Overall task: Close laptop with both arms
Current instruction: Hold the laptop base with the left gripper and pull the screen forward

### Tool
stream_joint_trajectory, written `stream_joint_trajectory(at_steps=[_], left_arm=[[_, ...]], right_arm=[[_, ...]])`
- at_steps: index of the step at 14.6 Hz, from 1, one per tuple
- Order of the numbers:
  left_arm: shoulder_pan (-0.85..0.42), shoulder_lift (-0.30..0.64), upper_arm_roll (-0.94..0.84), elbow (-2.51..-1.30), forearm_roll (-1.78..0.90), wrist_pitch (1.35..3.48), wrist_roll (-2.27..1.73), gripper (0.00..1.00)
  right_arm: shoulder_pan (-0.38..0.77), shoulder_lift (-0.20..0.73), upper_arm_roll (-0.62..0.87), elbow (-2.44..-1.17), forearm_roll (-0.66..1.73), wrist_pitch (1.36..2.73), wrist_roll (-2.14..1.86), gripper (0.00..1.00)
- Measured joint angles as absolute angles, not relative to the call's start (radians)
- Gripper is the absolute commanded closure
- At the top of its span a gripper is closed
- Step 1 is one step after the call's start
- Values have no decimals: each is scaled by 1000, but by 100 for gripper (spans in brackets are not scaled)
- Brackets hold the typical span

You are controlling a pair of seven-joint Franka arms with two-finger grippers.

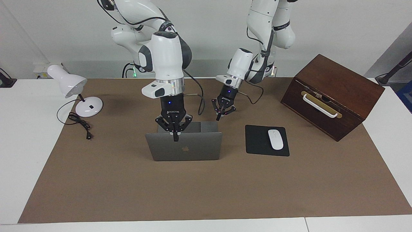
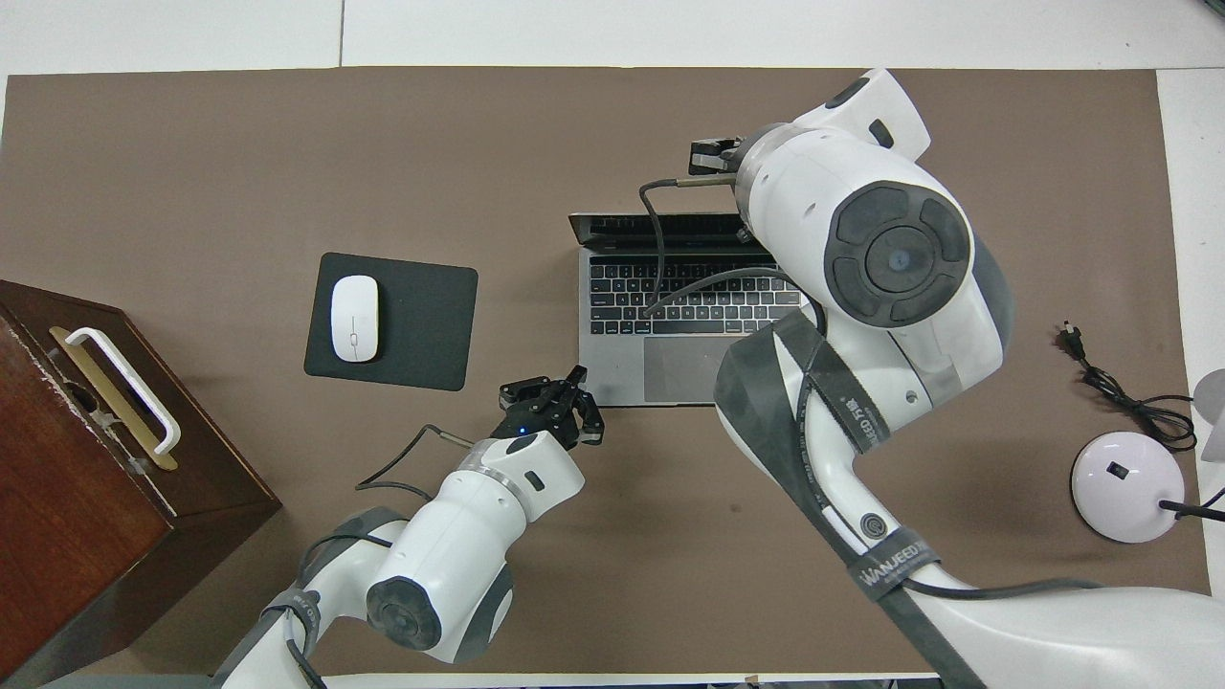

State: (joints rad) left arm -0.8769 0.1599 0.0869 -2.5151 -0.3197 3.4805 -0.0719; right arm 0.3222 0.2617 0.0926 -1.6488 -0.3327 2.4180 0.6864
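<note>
Right gripper (image 1: 175,139): fingertips pinched together, holding nothing, tip down above and behind the lid, on its outer side; not touching it yet. Left gripper (image 1: 219,118): fingertips also together, empty, hanging over the corner of the laptop base nearest the robots, toward the mouse pad (image 1: 259,141), not touching.

Laptop (image 1: 185,146) sits open mid-mat (image 1: 206,190), lid upright, logo side away from the robots, keyboard toward them.

Step in hand, as I judge it: getting both arms into place, closing not begun.

Next: left gripper to stay at the near corner of the base while the right pushes the lid down toward the keyboard
</note>
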Motion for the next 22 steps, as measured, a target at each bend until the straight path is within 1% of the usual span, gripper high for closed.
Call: stream_joint_trajectory(at_steps=[8,12,22], left_arm=[[-882,282,89,-2435,-327,3481,-71,100],[-882,296,90,-2437,-327,3482,-22,100],[-883,299,90,-2451,-327,3487,28,100]], right_arm=[[344,271,94,-1647,-333,2430,724,100],[345,280,94,-1647,-333,2447,725,100],[347,283,94,-1646,-333,2457,725,100]])
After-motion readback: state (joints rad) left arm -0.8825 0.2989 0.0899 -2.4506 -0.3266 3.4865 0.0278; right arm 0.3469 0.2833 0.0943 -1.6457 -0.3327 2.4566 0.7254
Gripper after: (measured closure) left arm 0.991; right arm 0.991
